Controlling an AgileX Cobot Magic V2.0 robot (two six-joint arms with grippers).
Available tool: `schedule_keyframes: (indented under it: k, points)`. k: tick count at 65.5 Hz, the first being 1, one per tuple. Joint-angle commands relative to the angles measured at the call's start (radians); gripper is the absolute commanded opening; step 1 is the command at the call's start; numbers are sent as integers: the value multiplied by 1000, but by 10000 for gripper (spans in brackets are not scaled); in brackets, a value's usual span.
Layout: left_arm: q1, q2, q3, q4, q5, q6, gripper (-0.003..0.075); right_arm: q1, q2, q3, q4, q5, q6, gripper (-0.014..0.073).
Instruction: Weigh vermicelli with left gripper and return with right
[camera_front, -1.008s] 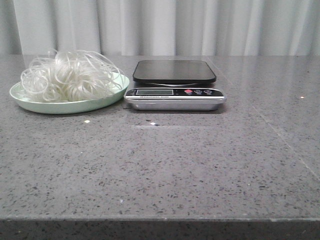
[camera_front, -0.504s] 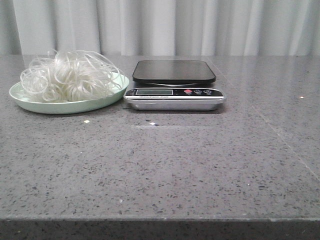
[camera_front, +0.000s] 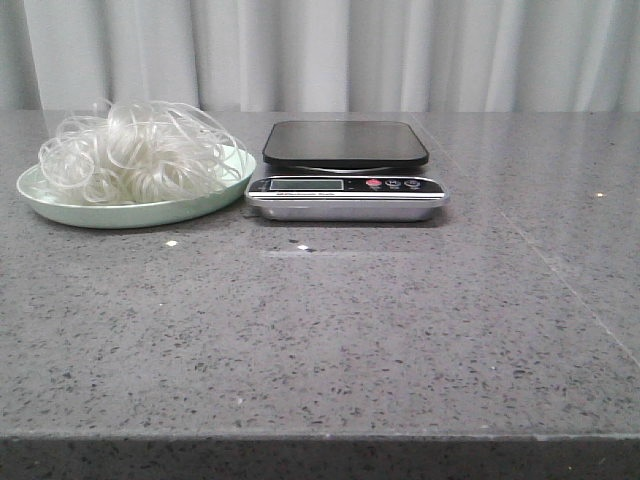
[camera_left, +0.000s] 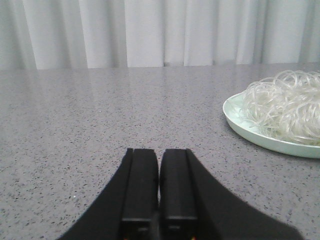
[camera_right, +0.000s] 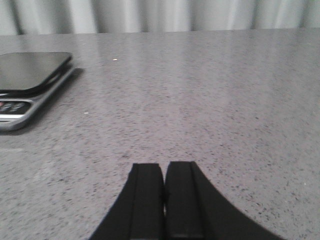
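- The left gripper (camera_left: 159, 200) has its fingers pressed together and holds nothing; the vermicelli (camera_left: 286, 110) lies on the mint plate (camera_left: 239, 120), ahead of the fingers and off to one side.
- The right gripper (camera_right: 164, 200) is also clenched and empty, with the scale (camera_right: 30, 85) ahead and to the side.
- The left fingers should probably spread wide first, then close low around the tangle, because loose loops may slip.
- Compared with the earlier front picture, plate and scale (camera_front: 345, 170) sit very slightly shifted; neither arm shows there.
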Motion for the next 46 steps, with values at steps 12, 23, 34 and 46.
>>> schedule_keyframes:
  k: [12, 23, 34, 46]
  points:
    - [-4, -22, 7, 2, -81, -8, 134, 24, -15, 100, 34, -307, -7, 159]
    - [-4, -22, 7, 2, -81, -8, 134, 48, -15, 101, 34, -317, -7, 159]
    - [-4, -20, 7, 2, -81, -8, 134, 48, -15, 101, 34, -370, -7, 159]
    - [-4, -20, 7, 2, -81, -8, 134, 48, -15, 101, 34, -394, -7, 159]
